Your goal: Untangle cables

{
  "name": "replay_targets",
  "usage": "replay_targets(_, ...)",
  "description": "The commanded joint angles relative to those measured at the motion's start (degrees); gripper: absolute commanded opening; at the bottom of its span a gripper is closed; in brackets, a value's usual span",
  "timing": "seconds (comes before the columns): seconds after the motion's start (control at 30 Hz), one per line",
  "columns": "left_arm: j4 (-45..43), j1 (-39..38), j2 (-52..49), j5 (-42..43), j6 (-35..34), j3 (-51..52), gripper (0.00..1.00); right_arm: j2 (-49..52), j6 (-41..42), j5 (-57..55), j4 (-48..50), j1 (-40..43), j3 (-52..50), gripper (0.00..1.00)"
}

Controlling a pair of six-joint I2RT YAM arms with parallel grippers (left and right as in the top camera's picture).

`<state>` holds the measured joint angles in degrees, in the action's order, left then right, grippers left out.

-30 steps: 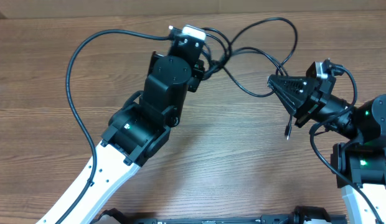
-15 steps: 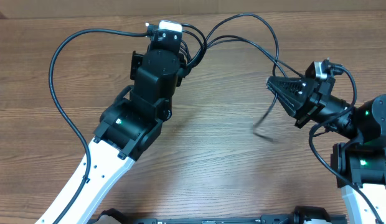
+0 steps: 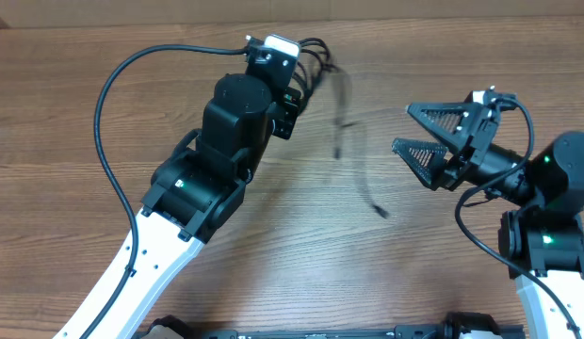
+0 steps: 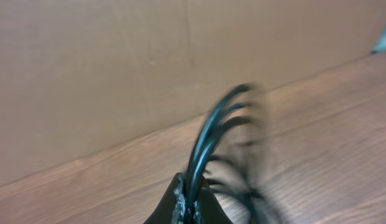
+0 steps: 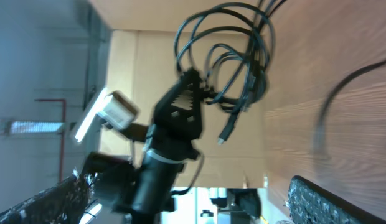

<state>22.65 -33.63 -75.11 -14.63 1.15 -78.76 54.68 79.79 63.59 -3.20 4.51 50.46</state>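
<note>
Left claw (image 4: 188, 204) is pinched tight on a bunch of cables (image 4: 208, 134), and the strands rise from between its fingers. From overhead, the bunch sits at upper centre of the frame. One blurred strand trails down and to the right, ending near the middle of the worktop (image 3: 66, 113). Whether that strand touches the worktop cannot be told. Right claw (image 3: 401, 128), at the right of the frame, stands wide and holds nothing, apart from the cables.
</note>
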Motion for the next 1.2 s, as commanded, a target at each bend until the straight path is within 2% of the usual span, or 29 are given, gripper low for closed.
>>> replay_targets(0.0, -1.1, 0.2, 0.9, 6.3, -1.4, -1.1, 0.04, 0.6, -9.4, -3.0, -4.6, 0.1, 0.6, 1.0)
replay_targets(0.17, -1.7, 0.2, 0.9, 9.9, -1.6, -1.1, 0.04, 0.6, -17.4, -13.4, -18.1, 0.1, 0.6, 1.0)
replay_targets(0.27, -2.4, 0.2, 0.9, 13.8, -1.6, -1.1, 0.04, 0.6, -20.9, -15.4, -20.7, 0.1, 0.6, 1.0)
replay_targets(0.5, -7.7, 0.3, 0.9, 26.8, -1.6, -1.1, 0.04, 0.6, -29.0, -15.5, -21.0, 0.1, 0.6, 1.0)
replay_targets(0.57, -9.8, 1.0, 0.9, 34.4, -1.7, -1.1, 0.04, 0.6, -31.7, -15.3, -21.0, 0.1, 0.6, 1.0)
replay_targets(0.73, -14.8, 5.3, 0.9, 47.3, -8.7, -1.1, 0.04, -0.3, -34.7, -14.4, -20.7, 0.1, 0.6, 1.0)
replay_targets(0.93, -15.4, 9.7, 0.9, 53.5, -15.8, -1.1, 0.04, -2.2, -36.7, -9.8, -16.8, 0.1, 0.6, 1.0)
replay_targets(1.17, -19.0, 10.0, 0.9, 61.7, -20.1, -1.1, 0.04, -3.3, -36.7, -4.1, -9.2, 0.1, 0.6, 1.0)
